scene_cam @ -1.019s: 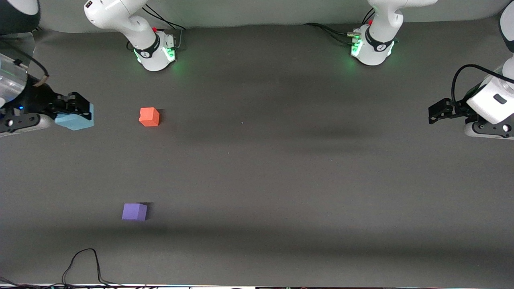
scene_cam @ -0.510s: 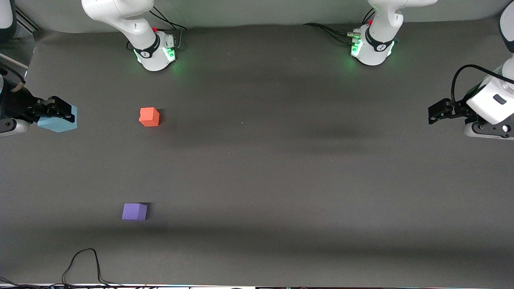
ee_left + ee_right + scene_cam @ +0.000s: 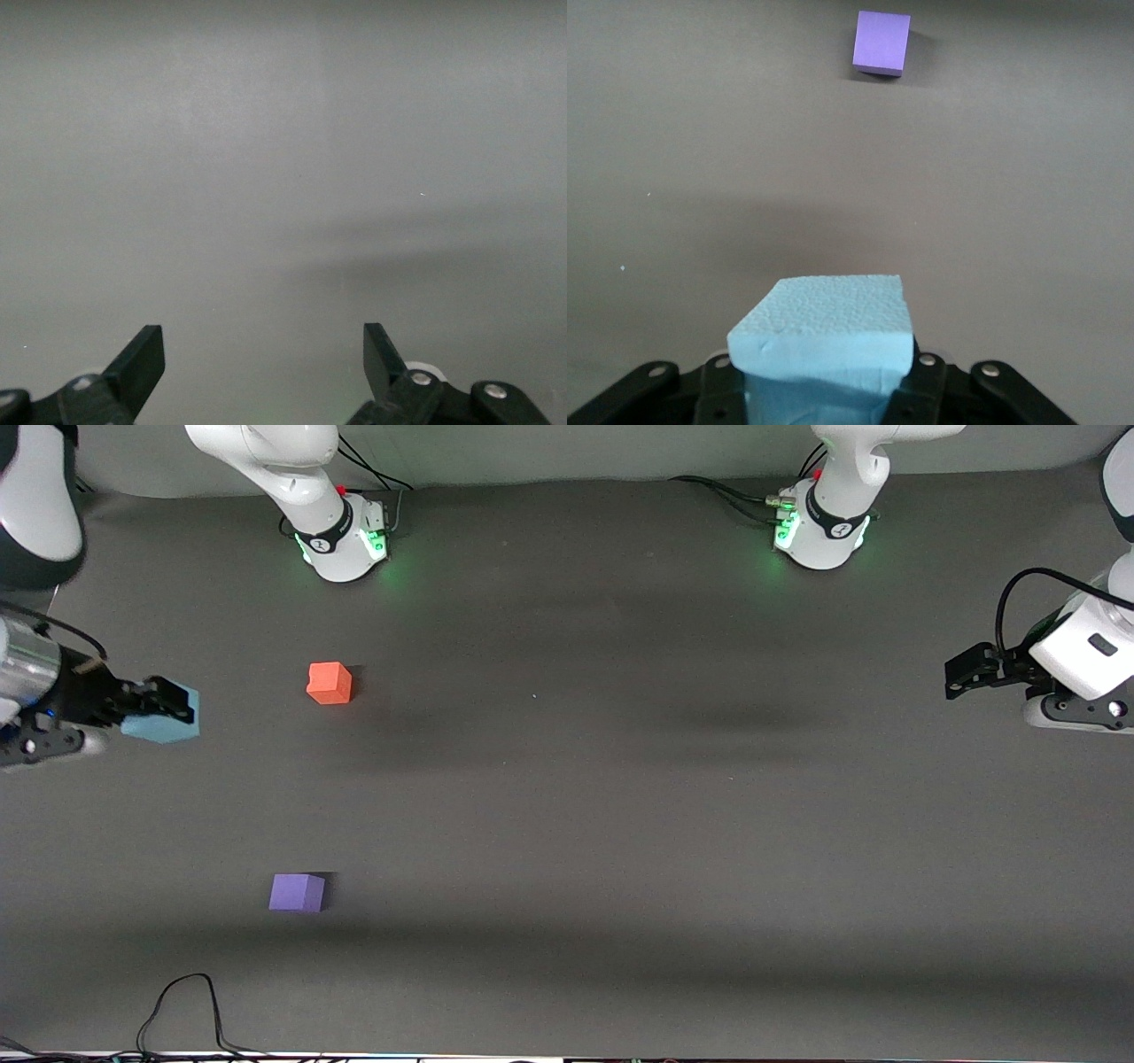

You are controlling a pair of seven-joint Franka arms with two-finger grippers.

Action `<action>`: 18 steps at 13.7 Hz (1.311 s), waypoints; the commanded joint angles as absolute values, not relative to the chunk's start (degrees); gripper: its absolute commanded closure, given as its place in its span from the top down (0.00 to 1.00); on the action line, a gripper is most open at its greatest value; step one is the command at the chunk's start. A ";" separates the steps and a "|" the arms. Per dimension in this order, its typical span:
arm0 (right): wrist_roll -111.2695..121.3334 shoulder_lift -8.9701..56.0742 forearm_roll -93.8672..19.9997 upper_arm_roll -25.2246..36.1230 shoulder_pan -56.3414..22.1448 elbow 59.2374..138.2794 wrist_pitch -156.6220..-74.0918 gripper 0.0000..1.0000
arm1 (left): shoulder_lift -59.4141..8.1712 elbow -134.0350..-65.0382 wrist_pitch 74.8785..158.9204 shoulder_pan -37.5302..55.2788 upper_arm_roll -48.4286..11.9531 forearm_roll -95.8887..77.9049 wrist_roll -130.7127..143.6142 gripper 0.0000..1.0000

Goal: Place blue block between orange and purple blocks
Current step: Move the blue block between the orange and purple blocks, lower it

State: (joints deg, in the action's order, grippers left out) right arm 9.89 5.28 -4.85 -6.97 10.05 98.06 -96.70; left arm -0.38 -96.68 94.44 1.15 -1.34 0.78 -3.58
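Right gripper (image 3: 168, 710) clamped on blue block (image 3: 162, 717), over the table's right-arm end. Left gripper (image 3: 961, 673) spread wide, empty, waiting.

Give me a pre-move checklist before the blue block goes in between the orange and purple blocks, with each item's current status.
1. Grip: right gripper is shut on the blue block, which also shows in its wrist view. Ok.
2. Target gap: the table between the orange block and the purple block is bare. Ok.
3. Neighbours: both blocks rest flat on the table, purple nearer the front camera. Ok.
4. Position: the blue block is over the right arm's end of the table, not over the gap. Not ok.
5. Other arm: left gripper is open, waiting at the left arm's end. Ok.
6. Blue block's height above the table: clear of it, but by how much, cannot tell.
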 commanded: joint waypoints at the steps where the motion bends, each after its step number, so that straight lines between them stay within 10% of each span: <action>1: 9.32 11.58 -5.19 -7.29 10.28 98.52 -101.32 0.49 | -0.79 -95.71 93.96 0.97 -1.32 0.09 -4.04 1.00; 13: 4.50 22.85 -5.45 -7.03 9.41 124.70 -142.79 0.51 | -0.79 -95.80 93.96 0.79 -1.32 -0.35 -3.96 1.00; 18: 4.22 25.31 -5.54 -6.94 8.96 126.30 -147.74 0.64 | -0.88 -95.80 93.96 0.79 -1.32 -0.35 -3.96 1.00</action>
State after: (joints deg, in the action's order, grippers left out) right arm 5.31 24.98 -5.00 -7.12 9.39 126.05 -146.12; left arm -0.60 -96.69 94.45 1.08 -1.28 0.37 -3.57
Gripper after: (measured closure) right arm 0.401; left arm 0.000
